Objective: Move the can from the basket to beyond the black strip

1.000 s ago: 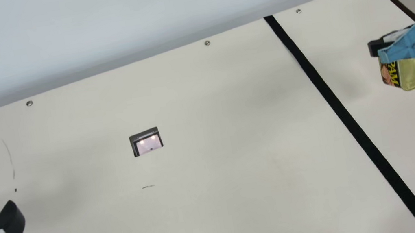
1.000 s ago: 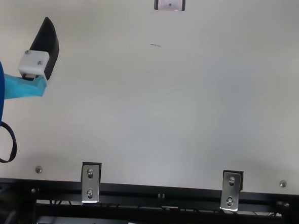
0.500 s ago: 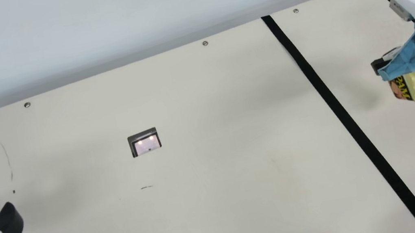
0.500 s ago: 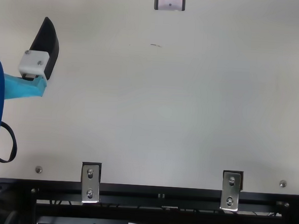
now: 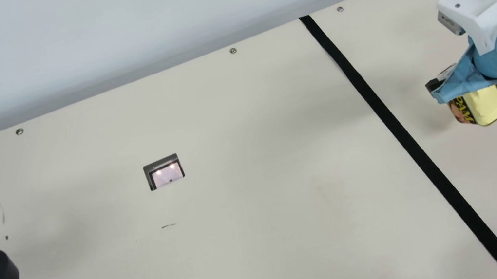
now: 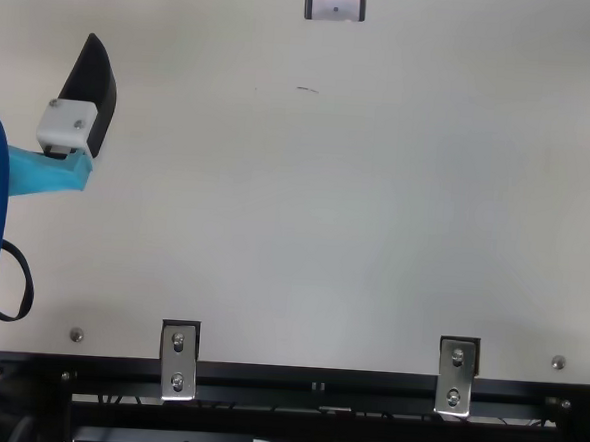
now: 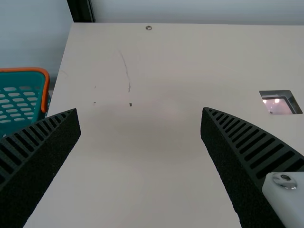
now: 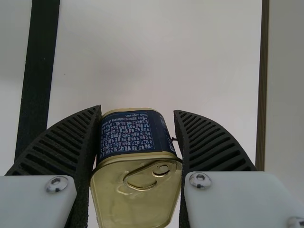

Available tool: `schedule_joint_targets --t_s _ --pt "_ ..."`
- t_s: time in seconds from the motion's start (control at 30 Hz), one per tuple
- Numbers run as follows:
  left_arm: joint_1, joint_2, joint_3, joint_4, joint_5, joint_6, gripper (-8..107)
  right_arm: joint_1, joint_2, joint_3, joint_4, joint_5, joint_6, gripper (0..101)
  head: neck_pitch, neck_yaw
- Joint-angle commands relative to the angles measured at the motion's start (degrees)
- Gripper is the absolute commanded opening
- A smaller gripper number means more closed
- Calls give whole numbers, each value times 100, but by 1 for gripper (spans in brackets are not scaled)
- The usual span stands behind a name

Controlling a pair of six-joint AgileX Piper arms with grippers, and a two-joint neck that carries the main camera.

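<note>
Can (image 5: pixel 486 107), main view: held below right claw (image 5: pixel 436 88), past black strip (image 5: pixel 385 114). Lower slowly, squaring it to table (image 5: pixel 266 225).

Left wrist view: left claw (image 7: pixel 139 109) wide, empty, basket (image 7: pixel 45 90) beside it; best kept parked.

Right wrist view: claw narrowed around can, strip outside one finger. Release only once table bears the weight; retreat straight.

Right claw (image 5: pixel 434 84) clamped, left claw (image 6: pixel 92 88) spread

We log the can (image 8: pixel 135 206), blue-labelled, gold pull-ring end exposed, gripped between the right jaws; black strip (image 8: pixel 39 71) flat, to one side of them; teal lattice basket (image 7: pixel 46 90), orange-rimmed, outside the left jaws.
</note>
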Motion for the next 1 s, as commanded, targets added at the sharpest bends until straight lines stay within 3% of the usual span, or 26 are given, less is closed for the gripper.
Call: schedule_joint_targets --t_s 0.0,0.4,0.43,0.47,0.5,0.57,0.6,0.63,0.97 --pt "0 0 0 0 0 0 90 7 13 22 20 -25 -10 0 36 -78" --pt "0 0 0 0 0 0 90 11 73 130 47 -180 27 0 40 -72" --pt "0 0 0 0 0 0 90 12 76 139 57 -192 26 4 42 -66" --pt "0 0 0 0 0 0 90 12 78 152 67 -208 27 34 45 -61" --pt "0 0 0 0 0 0 90 13 81 162 86 -222 24 48 46 -57" --pt "0 0 0 0 0 0 90 12 86 185 118 -255 20 55 49 -48" --pt "0 0 0 0 0 0 90 11 87 195 131 -271 24 68 50 -43" --pt "0 0 0 0 0 0 90 9 88 205 146 -288 27 101 51 -38" --pt "0 0 0 0 0 0 90 57 68 215 513 -432 12 101 68 36"
